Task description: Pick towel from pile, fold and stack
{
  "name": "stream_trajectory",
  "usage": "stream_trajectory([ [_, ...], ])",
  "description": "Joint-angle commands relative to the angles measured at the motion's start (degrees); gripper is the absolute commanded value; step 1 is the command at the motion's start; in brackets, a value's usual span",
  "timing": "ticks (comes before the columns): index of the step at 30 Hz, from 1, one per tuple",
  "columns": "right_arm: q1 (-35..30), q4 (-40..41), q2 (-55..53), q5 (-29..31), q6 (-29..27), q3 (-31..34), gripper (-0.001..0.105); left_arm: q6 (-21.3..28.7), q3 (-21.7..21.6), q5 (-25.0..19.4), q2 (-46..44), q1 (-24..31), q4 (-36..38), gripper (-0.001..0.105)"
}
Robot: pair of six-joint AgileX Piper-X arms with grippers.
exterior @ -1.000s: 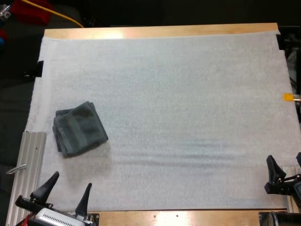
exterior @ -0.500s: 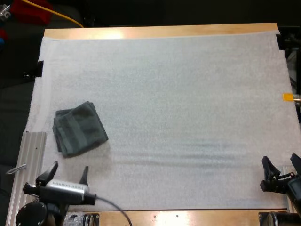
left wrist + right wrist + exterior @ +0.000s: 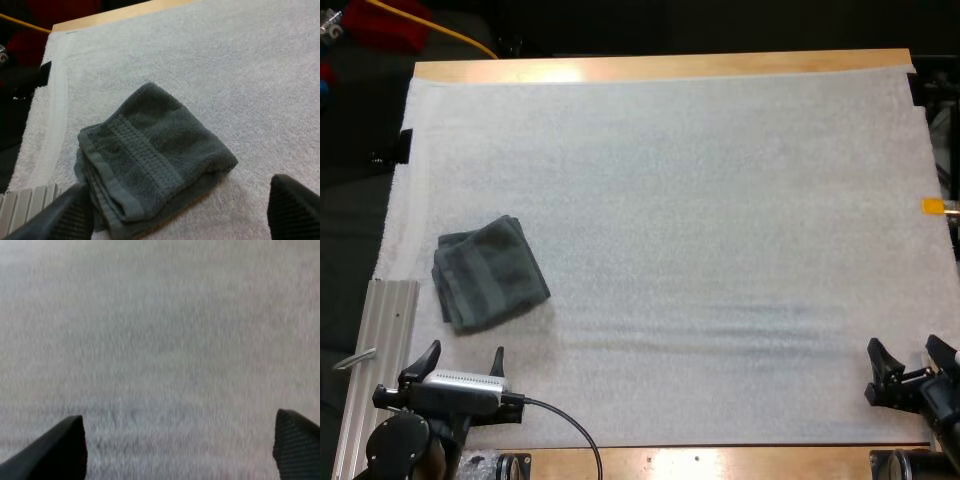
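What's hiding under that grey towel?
The folded towel lies on the white mat. Its layers cover the spot beneath, so nothing there can be seen; mat shows all around it.

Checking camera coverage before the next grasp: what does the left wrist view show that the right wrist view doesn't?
Left wrist view: a folded grey-green towel on the white mat, ahead of the open left end effector, and the table's wooden far edge. Right wrist view: the open right end effector over bare mat. Shared: the white mat.
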Motion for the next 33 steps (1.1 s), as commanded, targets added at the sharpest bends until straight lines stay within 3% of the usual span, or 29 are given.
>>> stream_trajectory([
  [1, -0.2, 0.4, -2.7, -0.3, -0.5, 0.1, 0.074, -0.9, 0.0, -0.8, -8.0, -0.1, -1.0, 0.069],
  [33, -0.2, 0.2, -2.7, 1.8, -0.4, 0.2, 0.074, -0.9, 0.0, -0.8, -8.0, -0.2, -1.0, 0.069],
])
